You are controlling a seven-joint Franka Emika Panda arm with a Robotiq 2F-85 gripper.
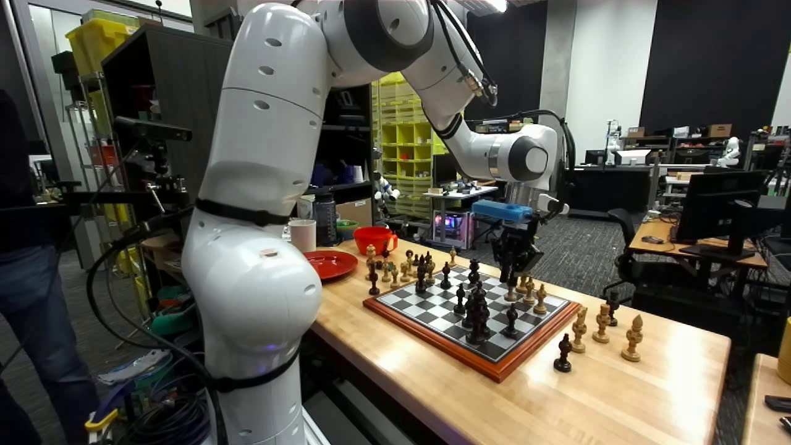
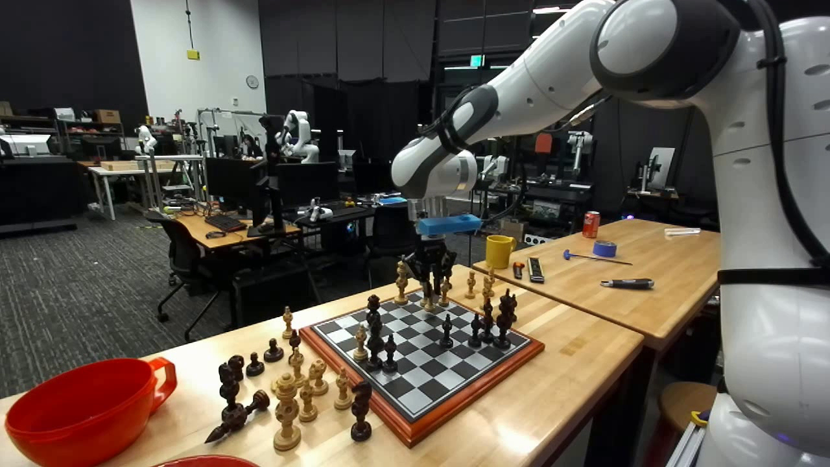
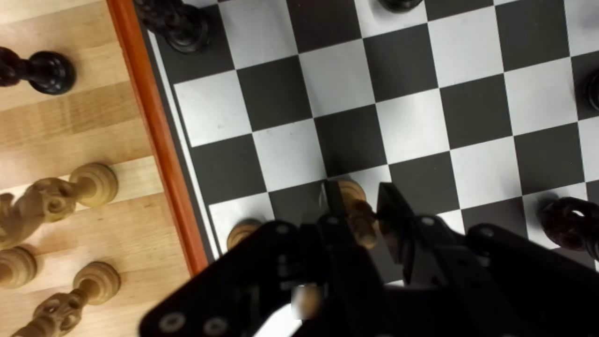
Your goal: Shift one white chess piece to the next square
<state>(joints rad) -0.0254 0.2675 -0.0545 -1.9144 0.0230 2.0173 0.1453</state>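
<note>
- One light wooden chess piece (image 3: 361,216), the item of the task, is held upright at the chessboard (image 1: 432,335), between the two fingers (image 3: 388,201) of the hand (image 3: 359,189).
- Hand: fingers narrowly spaced, one on each side of the piece, clamped on its middle.
- Position: the wrist view shows the piece's base over a light square, third in from the board's wooden edge (image 3: 157,135). A fingertip covers part of the base. Whether the base bears on the board cannot be determined.
- Another light piece (image 3: 239,232) stands on the board in the same row, next to that edge, partly hidden by the hand.
- Several dark pieces (image 1: 476,327) stand upright on the board, apart from the hand.
- Beyond that edge, on the wooden surface (image 1: 649,402), three light pieces (image 1: 602,327) and two dark pieces (image 1: 562,358) stand off the board in an exterior view.
- On the opposite side, a mixed group of pieces (image 2: 286,412) is noted on the surface; a toppled dark piece (image 2: 240,413) lies among them.
- Near that group: a red cup (image 2: 97,441) with a handle and a red plate (image 1: 334,264).
- A blue block (image 2: 449,224) sits above the fingers in both exterior views.
</note>
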